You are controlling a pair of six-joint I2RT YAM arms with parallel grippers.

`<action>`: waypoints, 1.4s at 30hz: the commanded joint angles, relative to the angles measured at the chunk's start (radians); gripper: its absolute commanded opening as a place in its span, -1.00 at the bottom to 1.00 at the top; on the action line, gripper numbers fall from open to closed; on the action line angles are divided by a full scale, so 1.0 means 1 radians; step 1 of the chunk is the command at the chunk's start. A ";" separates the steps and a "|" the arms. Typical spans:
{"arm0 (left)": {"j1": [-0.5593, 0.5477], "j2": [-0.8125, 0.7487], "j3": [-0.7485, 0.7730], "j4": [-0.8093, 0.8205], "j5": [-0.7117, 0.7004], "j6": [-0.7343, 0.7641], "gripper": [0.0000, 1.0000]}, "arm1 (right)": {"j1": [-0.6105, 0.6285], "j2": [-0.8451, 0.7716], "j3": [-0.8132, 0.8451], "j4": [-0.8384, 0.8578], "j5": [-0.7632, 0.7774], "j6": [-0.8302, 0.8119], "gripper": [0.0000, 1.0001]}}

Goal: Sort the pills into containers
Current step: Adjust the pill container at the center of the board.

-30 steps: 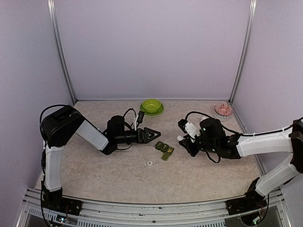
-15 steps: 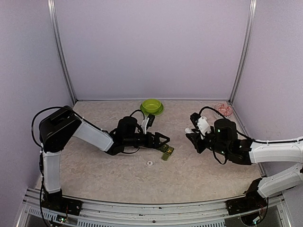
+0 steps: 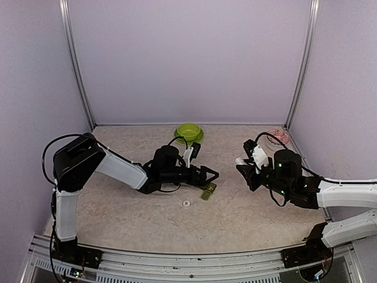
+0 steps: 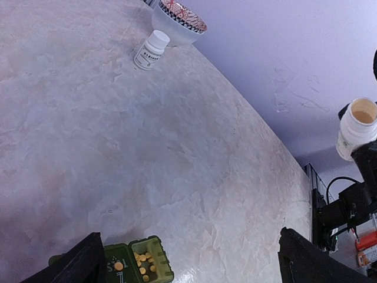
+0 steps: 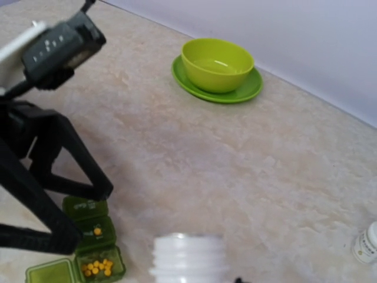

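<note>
- Desk (image 3: 135,218): pale marbled top.
- Container: dark green rectangular plastic pill box (image 5: 88,244), 3 compartments in a row, just right of desk centre. End compartment open, holding a cluster of small yellow pills (image 5: 97,266); middle compartment shut, 1 pill; third compartment's state cannot be told.
- Left gripper (image 3: 211,178): claw spread wide, nothing held, tips just beside the box.
- Right gripper (image 3: 243,167): claw clamped on an uncapped white plastic bottle (image 5: 188,254), raised above the desk, right of the box.
- Lime green round bowl (image 5: 217,63) on matching plate: middle of far edge.
- Red-patterned white bowl (image 4: 179,20): far right corner; 1 capped small white bottle (image 4: 151,50) upright just beside it.
- Flat white round cap (image 3: 186,204): near the box, toward the near edge.
</note>
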 commanded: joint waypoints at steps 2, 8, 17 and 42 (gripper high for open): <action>-0.014 0.041 0.041 -0.028 -0.016 0.015 0.98 | -0.003 -0.052 -0.030 0.014 0.017 0.009 -0.63; -0.022 0.059 0.063 -0.051 -0.017 0.021 0.97 | -0.003 -0.064 -0.043 0.017 0.018 0.010 -0.63; -0.031 0.067 0.078 -0.091 -0.018 0.038 0.98 | -0.003 -0.078 -0.049 0.019 0.020 0.009 -0.63; -0.060 0.089 0.122 -0.169 -0.004 0.050 0.98 | -0.003 -0.071 -0.048 0.023 0.019 0.004 -0.63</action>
